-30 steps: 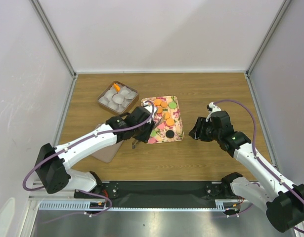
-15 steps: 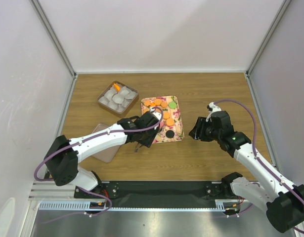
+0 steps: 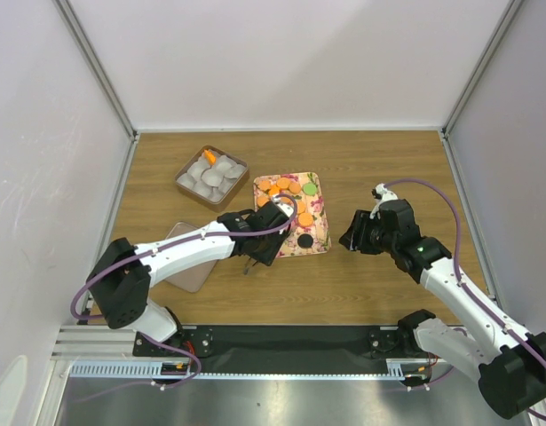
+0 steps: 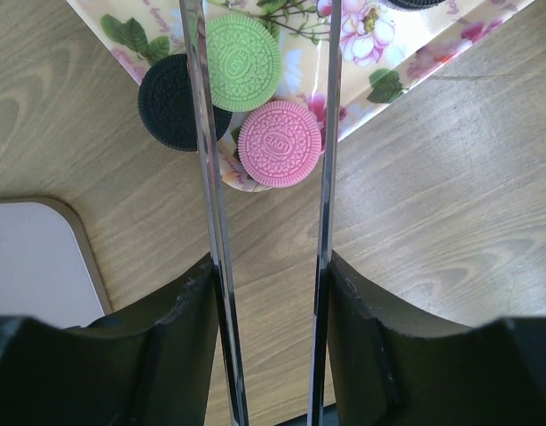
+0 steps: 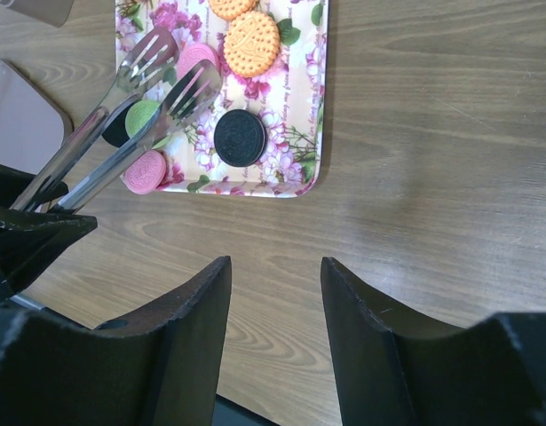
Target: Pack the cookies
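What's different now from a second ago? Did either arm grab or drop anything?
The left gripper, clamped on the tongs, came down a little toward the table, by the near-left corner of the tray. Nothing was grabbed or dropped. The right gripper, open and empty, the cookies and the box of paper cups stayed put.

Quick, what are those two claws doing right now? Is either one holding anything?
Left gripper: closed on the shiny metal serving tongs.
Right gripper: open, holding nothing.
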